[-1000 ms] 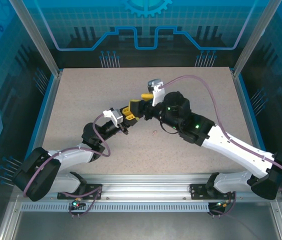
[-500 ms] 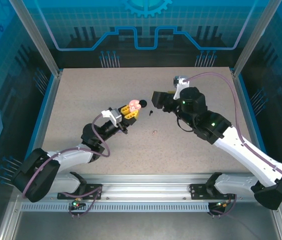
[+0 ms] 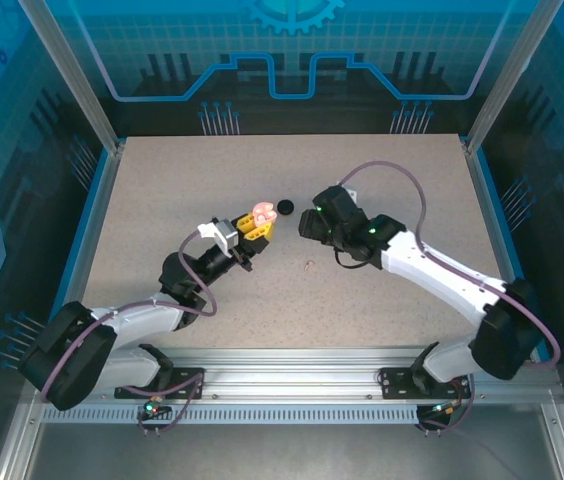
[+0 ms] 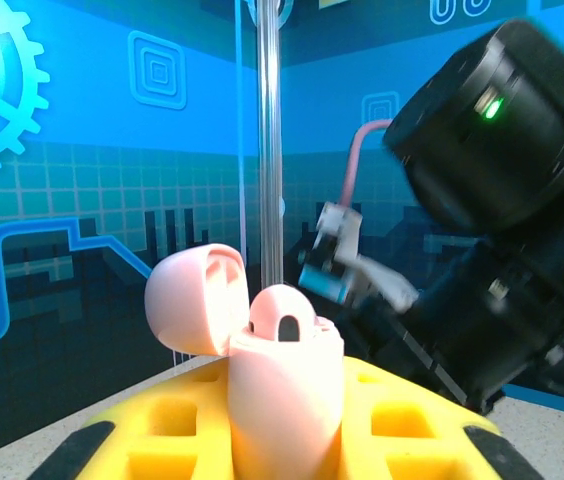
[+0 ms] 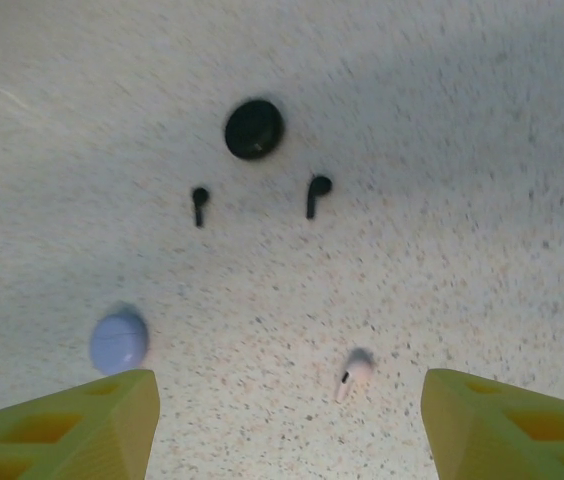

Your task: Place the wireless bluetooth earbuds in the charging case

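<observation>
Your left claw clamps the pink case lid-open so your right claw, spread over the pink earbud, can load it.

Even, bright overhead light, soft shadows on table; right wrist pic blurry, esp. lilac case.

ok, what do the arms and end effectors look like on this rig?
The left arm and right arm: white link shells, black joint housings, a mauve cable looped along each. The left end effector and right end effector have yellow fingers with moulded pockets. A green LED on the right wrist.
</observation>
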Controlling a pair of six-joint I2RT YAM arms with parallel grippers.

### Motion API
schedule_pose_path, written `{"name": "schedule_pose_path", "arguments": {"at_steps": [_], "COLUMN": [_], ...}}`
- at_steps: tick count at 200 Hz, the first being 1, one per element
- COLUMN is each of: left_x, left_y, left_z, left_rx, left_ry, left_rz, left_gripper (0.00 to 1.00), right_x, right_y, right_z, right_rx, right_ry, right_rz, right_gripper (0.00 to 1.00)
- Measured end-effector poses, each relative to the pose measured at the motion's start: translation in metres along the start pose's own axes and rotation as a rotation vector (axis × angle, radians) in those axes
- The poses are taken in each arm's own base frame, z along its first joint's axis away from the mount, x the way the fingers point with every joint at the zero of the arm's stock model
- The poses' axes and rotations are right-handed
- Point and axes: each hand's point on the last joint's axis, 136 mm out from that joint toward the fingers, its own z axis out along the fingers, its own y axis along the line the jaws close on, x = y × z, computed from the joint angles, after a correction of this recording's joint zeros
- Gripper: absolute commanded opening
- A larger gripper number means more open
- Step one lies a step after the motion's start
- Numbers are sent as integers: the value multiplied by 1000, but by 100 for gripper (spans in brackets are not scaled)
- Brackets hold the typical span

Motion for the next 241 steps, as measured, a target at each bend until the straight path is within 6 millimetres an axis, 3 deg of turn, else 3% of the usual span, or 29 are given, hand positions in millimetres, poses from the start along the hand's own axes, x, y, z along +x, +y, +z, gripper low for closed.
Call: {"name": "schedule_pose_path", "arguments": {"at_steps": [31,77,141,196,241], "left_x": [0,-1,-8,-13,-15], "left_y": [1,1,-1,-2,-2], "left_z": [0,0,-4,-5,-5], "left_rx": [-5,-4,-2,-1,0], "left_ry": [0,-2,-21,-35,-39], "left_rz": [-11,-11,-6,-4,-2], "left_gripper": [0,0,0,0,0], "right_x": [20,35,38,60,77], "right_y": [-12,-16,-10,-23,-22], "right_z": [28,54,75,90,99], "right_rx": [80,147,197,282,322], "right_ry": [67,122,151,203,229], "right_rz": [55,114,154,164,160], "right_gripper": [70,69,63,59,52]}}
